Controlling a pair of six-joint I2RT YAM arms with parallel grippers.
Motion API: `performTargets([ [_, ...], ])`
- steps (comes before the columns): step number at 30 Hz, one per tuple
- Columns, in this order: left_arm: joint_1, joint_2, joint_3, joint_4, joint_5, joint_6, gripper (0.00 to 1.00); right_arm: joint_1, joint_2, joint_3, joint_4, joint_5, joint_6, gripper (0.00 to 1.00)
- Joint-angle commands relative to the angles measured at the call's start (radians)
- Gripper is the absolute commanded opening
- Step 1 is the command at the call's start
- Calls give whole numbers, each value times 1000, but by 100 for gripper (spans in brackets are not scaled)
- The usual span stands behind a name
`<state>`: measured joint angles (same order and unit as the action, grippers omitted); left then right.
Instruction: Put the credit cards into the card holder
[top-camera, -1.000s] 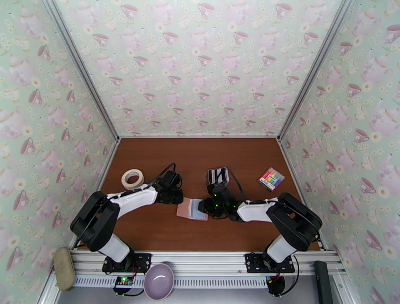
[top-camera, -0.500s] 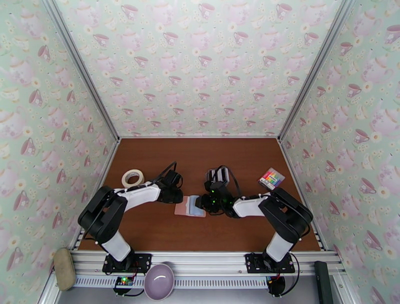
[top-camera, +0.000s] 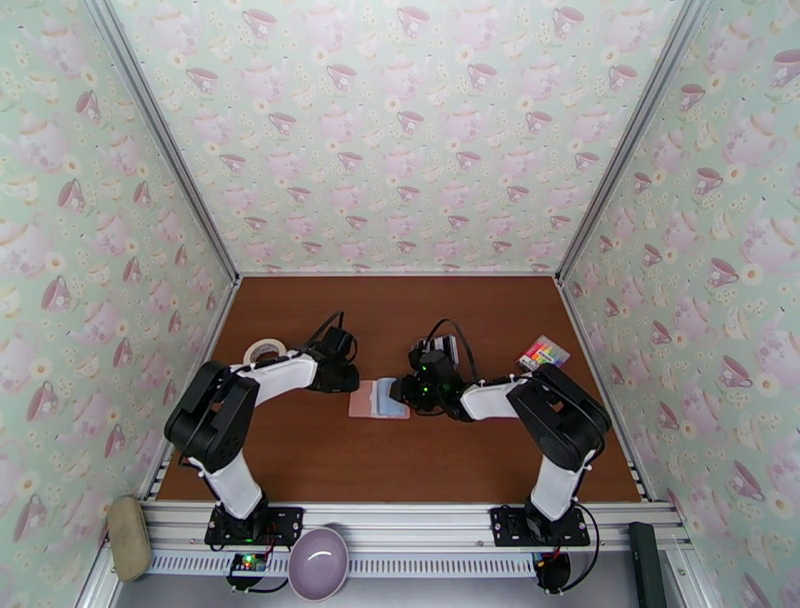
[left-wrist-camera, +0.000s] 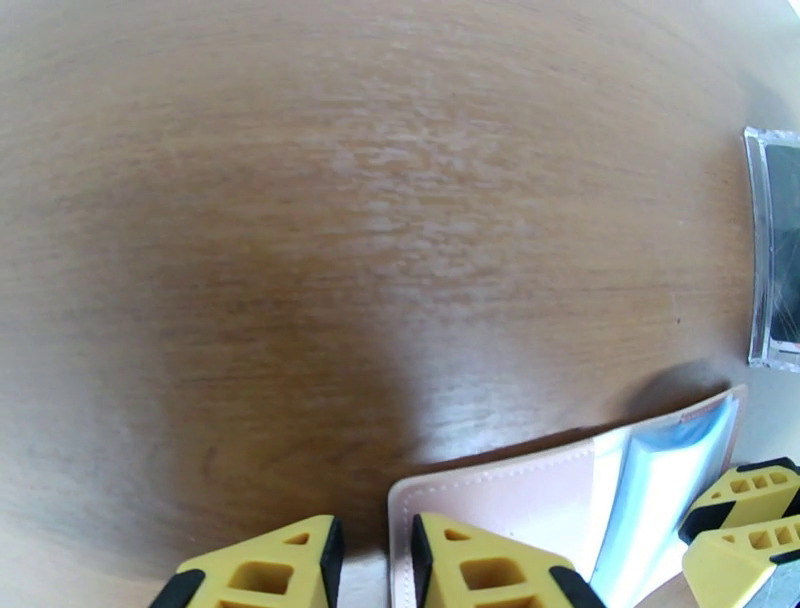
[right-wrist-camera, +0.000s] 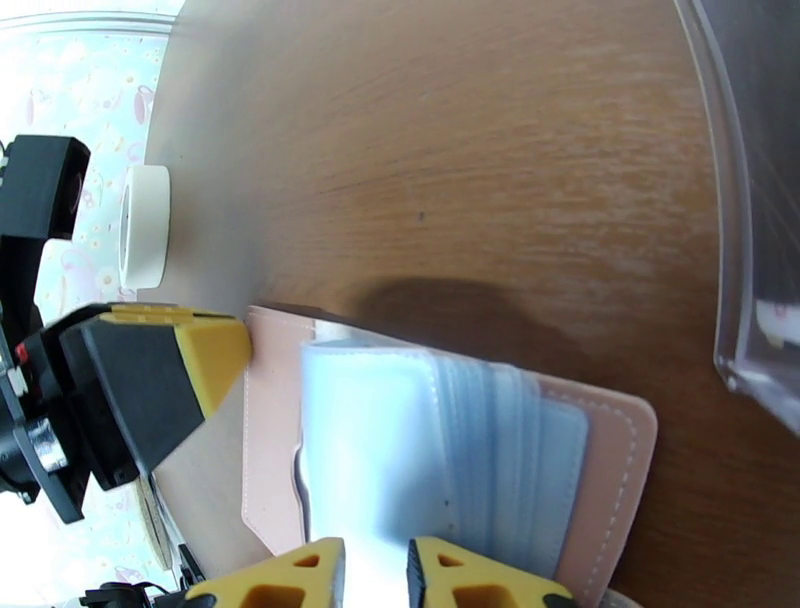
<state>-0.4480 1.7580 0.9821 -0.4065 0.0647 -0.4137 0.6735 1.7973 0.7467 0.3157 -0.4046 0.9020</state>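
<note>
At mid-table the left gripper (left-wrist-camera: 372, 545) sits low, its jaws a narrow slot apart; they straddle the left edge of the holder (left-wrist-camera: 500, 495), one side over bare wood and the other over the pink cover, spread a little rather than clamped. From the opposite side the right gripper (right-wrist-camera: 377, 560) meets the same holder; its jaws also stand a narrow slot apart, and the clear sleeves (right-wrist-camera: 400, 430) run into that slot. I cannot tell whether they are pinched or merely lie there.

The holder lies open between the two grippers, pink cover down on the table (top-camera: 400, 300); its pale blue-grey sleeves are fanned, some of them lifted off the cover on the right gripper's side.

Just behind the right gripper, toward the far edge, the cards (top-camera: 452, 347) sit apart from the holder in a clear case (right-wrist-camera: 735, 250); a dark face shows through its wall. White tape (right-wrist-camera: 143, 225) lies near the left edge, behind the left arm. A rainbow-striped rectangle (top-camera: 543, 353) lies near the right edge, and any print on it is too small to read. A purple bowl (top-camera: 318, 562) rests on the rail beyond the near edge.
</note>
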Motion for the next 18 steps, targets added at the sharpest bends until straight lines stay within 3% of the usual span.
performTargets([
  [1,17,19,1,27,-16,17,27,1,-50,-29,-108,27,-24,25],
  [10,-10,-154,-99,69,100,-51,28,15,-79,-49,-100,39,-2,25],
  [18,-64,-215,-155,86,117,-99,28,31,-83,-43,-95,49,13,25],
])
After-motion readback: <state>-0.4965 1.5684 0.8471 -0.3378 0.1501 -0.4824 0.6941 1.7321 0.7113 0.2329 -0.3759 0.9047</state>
